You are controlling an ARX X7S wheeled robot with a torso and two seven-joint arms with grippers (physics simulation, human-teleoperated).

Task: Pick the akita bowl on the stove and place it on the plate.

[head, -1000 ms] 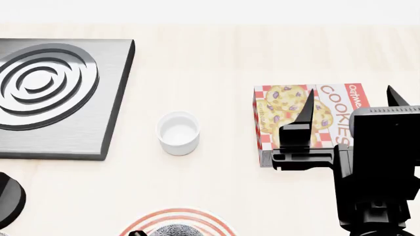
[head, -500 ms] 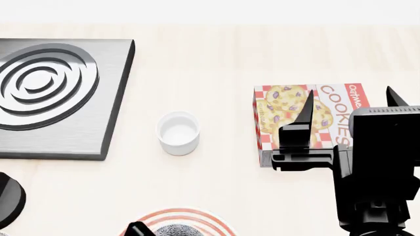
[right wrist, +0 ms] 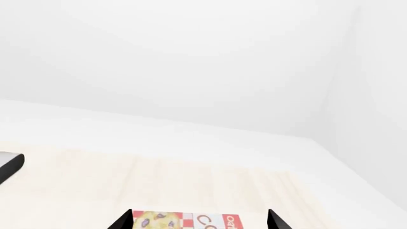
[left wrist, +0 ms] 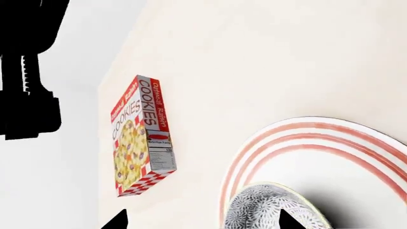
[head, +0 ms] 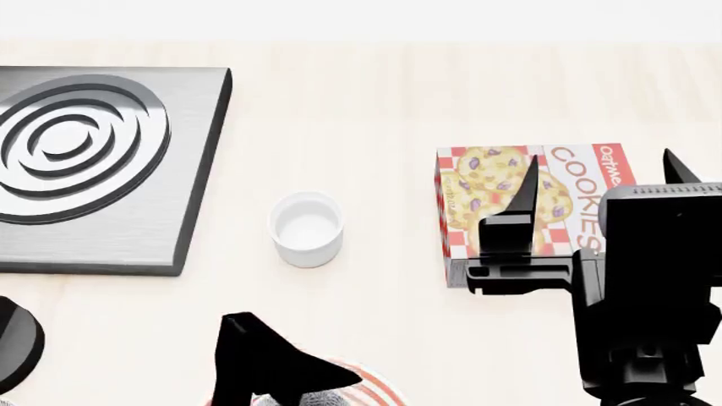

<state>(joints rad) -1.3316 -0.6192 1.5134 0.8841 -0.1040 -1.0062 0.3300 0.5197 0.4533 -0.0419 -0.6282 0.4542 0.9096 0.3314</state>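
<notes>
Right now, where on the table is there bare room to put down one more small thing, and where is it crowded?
Bare wood lies between the stove and the cookie box, beyond the white cup, and again between the cup and the box. The near edge is crowded: the plate holds the bowl, with the left gripper above it. The right gripper hangs over the box.

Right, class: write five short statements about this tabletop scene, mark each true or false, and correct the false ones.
1. The stove has a bowl on it. False: its burner rings are bare.
2. The akita bowl sits on the plate. True.
3. The cookie box lies flat on the table. True.
4. The white cup stands on the plate. False: it stands on the table, between stove and cookie box.
5. The right gripper holds the cookie box. False: it is open, holding nothing.
</notes>
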